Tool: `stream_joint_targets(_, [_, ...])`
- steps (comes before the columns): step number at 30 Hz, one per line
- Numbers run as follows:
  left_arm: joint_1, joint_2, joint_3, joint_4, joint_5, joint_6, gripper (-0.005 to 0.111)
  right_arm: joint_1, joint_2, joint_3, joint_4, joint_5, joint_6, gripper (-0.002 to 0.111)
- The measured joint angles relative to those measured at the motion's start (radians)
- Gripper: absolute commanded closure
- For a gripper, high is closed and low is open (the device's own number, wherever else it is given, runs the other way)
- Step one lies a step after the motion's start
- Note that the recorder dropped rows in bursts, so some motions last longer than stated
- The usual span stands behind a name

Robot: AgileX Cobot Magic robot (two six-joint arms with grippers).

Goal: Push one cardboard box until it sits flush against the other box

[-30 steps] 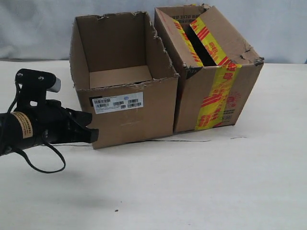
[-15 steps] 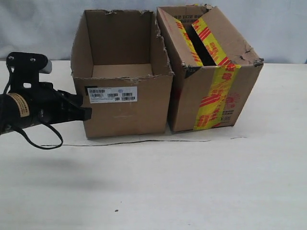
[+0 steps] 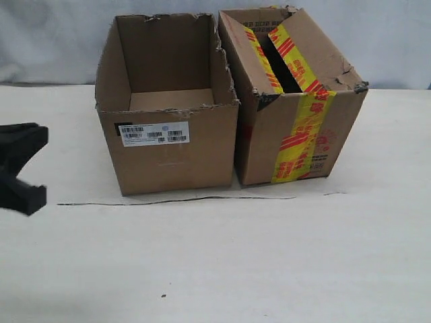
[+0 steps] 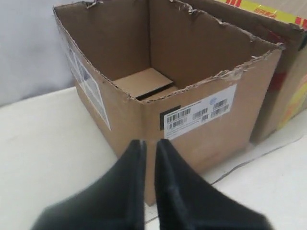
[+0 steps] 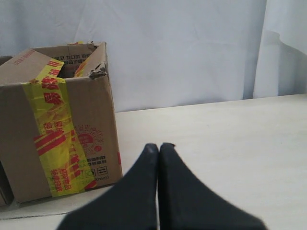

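Observation:
The plain cardboard box [image 3: 168, 158], open-topped with ragged edges and a white barcode label, stands left of the other box [image 3: 303, 128], which is wrapped in yellow tape with red stripes. Their side walls meet near the top; a thin dark slit shows low down between them. My left gripper [image 3: 39, 167] is at the far left edge, well apart from the plain box. In the left wrist view that gripper [image 4: 148, 143] points at a corner of the plain box [image 4: 192, 120], fingers almost together and holding nothing. My right gripper [image 5: 159, 146] is shut and empty, to the side of the taped box [image 5: 53, 129].
Both boxes stand on a white table [image 3: 269, 256] before a pale cloth backdrop [image 3: 54, 40]. A thin dark wire or crack line [image 3: 175, 200] runs along the table just in front of the boxes.
My left gripper has drawn back to the left, off the plain box's side. The plain box, skewed one second ago, now stands square beside the taped box.

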Motion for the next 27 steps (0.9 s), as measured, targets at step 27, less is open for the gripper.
stream_joint_targets(27, [0.027, -0.505, 0.207, -0.063, 0.203, 0.134, 0.107, 0.0, 0.0, 0.0, 0.0, 0.0, 0.0, 0.109])
